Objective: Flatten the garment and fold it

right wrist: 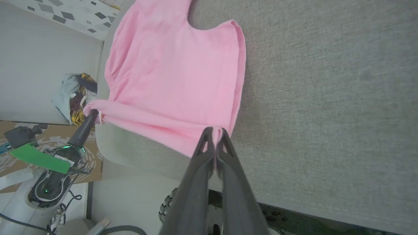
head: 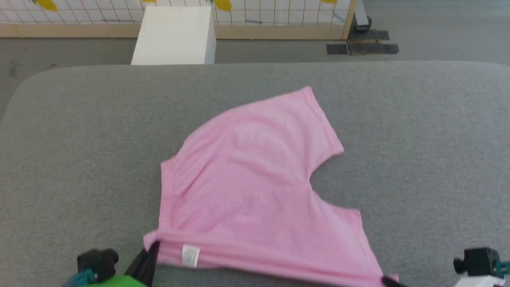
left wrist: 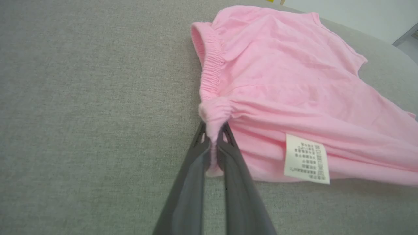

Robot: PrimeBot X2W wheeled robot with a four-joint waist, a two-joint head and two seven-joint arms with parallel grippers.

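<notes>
Garment [head: 247, 179] of pale pink jersey lies spread near the middle of the grey cloth-covered surface [head: 79, 159], its near edge reaching the robot's side and its white label [left wrist: 307, 158] hanging at that edge. The left end effector [left wrist: 214, 130] is pressed together on the bunched near corner of the gathered elastic edge [left wrist: 209, 71], and the right end effector [right wrist: 214, 132] pinches the opposite near corner, so the near edge runs taut between them. This looks like the folding step, with the near edge lifted to go over toward the far side. Soft creases show behind the held edge, and the next move probably calls for both arms to draw evenly and lay that edge over the far side before letting go; an uneven pull could skew the thin cloth. Beyond the surface stand a white box [head: 175, 36] and a wire-grid fence [head: 279, 20] on a grey floor, and a heap of clothes [right wrist: 76, 98] lies beside the robot.
</notes>
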